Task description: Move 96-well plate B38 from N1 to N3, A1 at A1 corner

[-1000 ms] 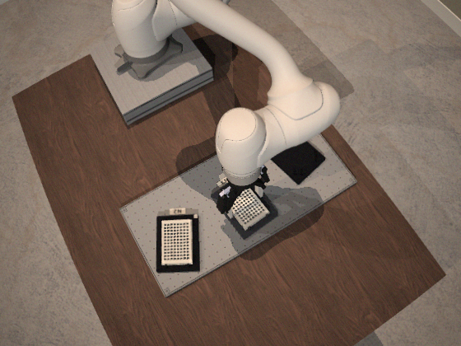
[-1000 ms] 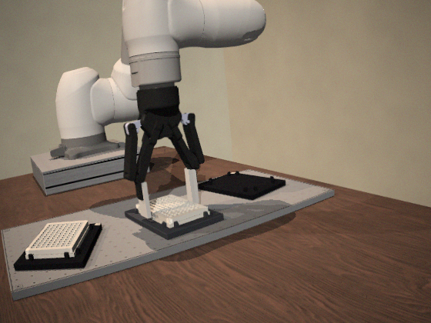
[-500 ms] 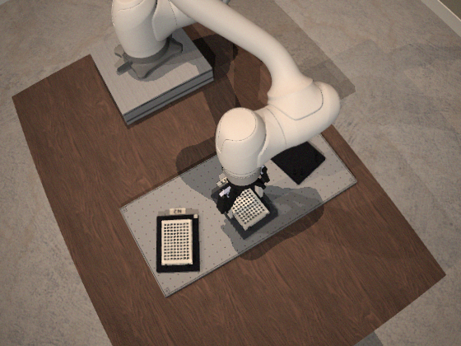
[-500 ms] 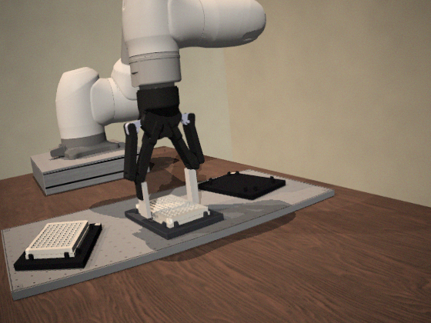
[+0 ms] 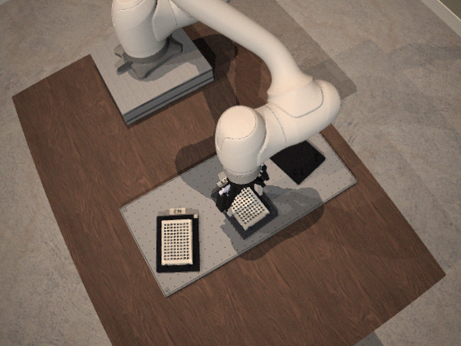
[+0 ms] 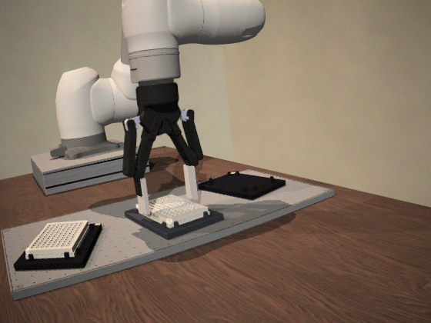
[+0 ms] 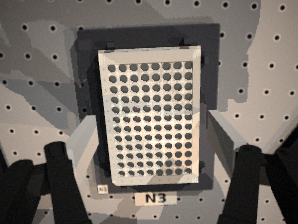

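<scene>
The white 96-well plate B38 (image 5: 249,208) (image 6: 175,209) (image 7: 150,115) lies the right way up on the black landing nest N3 (image 6: 173,227). In the wrist view the N3 label (image 7: 155,198) and the small A1 mark (image 7: 102,189) sit just below the plate's near short end. I cannot read the plate's ID label. My gripper (image 6: 167,194) (image 7: 152,127) is open. It points straight down over the plate with one finger on each long side, and a small gap shows on both sides. The black plate nest N1 (image 5: 297,161) (image 6: 242,184) is empty.
The 96-well plate B83 (image 5: 177,240) (image 6: 58,238) sits on the black nest N2 (image 5: 178,268) at the left end of the grey perforated deck (image 5: 206,247). The arm's base block (image 5: 152,78) stands on the wooden table behind the deck.
</scene>
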Robot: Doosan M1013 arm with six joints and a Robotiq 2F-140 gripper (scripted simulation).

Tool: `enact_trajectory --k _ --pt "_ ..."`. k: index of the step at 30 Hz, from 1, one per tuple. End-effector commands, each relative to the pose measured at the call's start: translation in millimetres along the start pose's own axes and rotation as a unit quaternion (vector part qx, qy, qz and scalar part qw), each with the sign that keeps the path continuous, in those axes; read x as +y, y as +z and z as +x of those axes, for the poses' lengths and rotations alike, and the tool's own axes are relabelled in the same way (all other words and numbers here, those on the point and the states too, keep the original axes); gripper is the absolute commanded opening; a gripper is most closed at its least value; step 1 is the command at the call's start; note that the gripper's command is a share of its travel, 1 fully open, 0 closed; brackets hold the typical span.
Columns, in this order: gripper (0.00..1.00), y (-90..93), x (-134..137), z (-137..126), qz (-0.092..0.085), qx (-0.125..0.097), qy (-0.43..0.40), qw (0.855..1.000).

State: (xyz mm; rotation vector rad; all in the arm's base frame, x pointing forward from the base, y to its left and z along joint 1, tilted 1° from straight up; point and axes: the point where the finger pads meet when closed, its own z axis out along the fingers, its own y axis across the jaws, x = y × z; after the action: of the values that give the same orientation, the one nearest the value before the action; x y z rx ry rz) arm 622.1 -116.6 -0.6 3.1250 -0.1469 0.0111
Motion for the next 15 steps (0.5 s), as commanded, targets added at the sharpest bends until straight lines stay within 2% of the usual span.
enact_trajectory --k 1,15 --pt "0.66 -10.6 1 2 0.001 0.002 0.0 1.0" --pt "0.66 -28.3 1 1 0.001 0.002 0.0 1.0"
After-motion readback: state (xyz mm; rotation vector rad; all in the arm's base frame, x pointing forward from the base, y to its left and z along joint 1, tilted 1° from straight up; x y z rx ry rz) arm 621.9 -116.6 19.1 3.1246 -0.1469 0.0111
